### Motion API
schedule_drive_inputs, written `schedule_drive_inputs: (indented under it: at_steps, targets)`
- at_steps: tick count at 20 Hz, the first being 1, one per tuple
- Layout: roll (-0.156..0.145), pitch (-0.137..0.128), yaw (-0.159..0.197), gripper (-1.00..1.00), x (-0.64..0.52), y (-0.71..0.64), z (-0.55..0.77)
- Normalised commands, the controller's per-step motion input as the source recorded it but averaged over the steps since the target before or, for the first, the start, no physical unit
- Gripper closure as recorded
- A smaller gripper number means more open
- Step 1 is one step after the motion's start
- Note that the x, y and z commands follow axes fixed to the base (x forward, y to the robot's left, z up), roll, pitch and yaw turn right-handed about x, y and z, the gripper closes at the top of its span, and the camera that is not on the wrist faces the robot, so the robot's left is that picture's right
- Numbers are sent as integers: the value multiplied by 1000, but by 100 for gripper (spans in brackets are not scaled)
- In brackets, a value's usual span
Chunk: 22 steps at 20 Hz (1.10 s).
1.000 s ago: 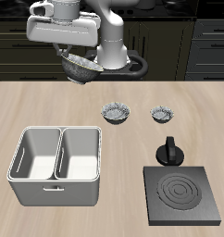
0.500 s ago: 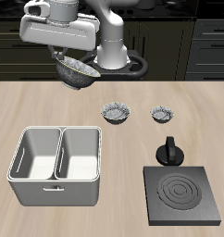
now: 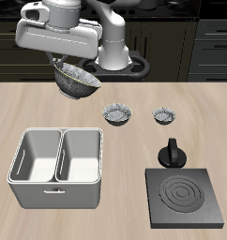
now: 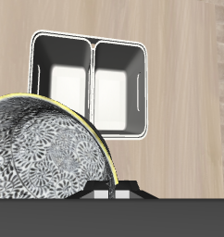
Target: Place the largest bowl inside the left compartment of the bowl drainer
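My gripper (image 3: pixel 68 64) is shut on the rim of the largest bowl (image 3: pixel 75 82) and holds it tilted, high above the back of the table. The bowl's speckled inside fills much of the wrist view (image 4: pixel 40 148), with both fingers (image 4: pixel 108 190) at its rim. The bowl drainer (image 3: pixel 59 193) stands near the table's front edge, below and in front of the held bowl. Both its wells are empty; the left compartment (image 3: pixel 36 157) is the one farther from the stove plate. The wrist view shows the drainer (image 4: pixel 90 39) from above, with the left compartment (image 4: pixel 118 88).
The medium fluted bowl (image 3: pixel 117 114) and the smallest fluted bowl (image 3: pixel 163 115) sit mid-table, beside each other. A dark square stove plate (image 3: pixel 184 198) lies at the front, with a black knob-like object (image 3: pixel 171 153) just behind it.
The gripper has carried the largest bowl lower and a little toward the drainer's side of the table. The bowl now hangs more tilted. Nothing else moved.
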Motion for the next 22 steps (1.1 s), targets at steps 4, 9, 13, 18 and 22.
schedule_drive_inputs:
  at_steps: [4, 9, 13, 18, 22]
  targets:
    - [-32, 24, -6, 100, 302, -30, -17]
    - [-53, 15, -20, 100, 379, -125, -11]
    - [-18, 6, -3, 100, 227, -50, -42]
    - [-3, 12, 3, 100, 129, 73, -119]
    - [-4, 22, 5, 100, 126, 51, -173]
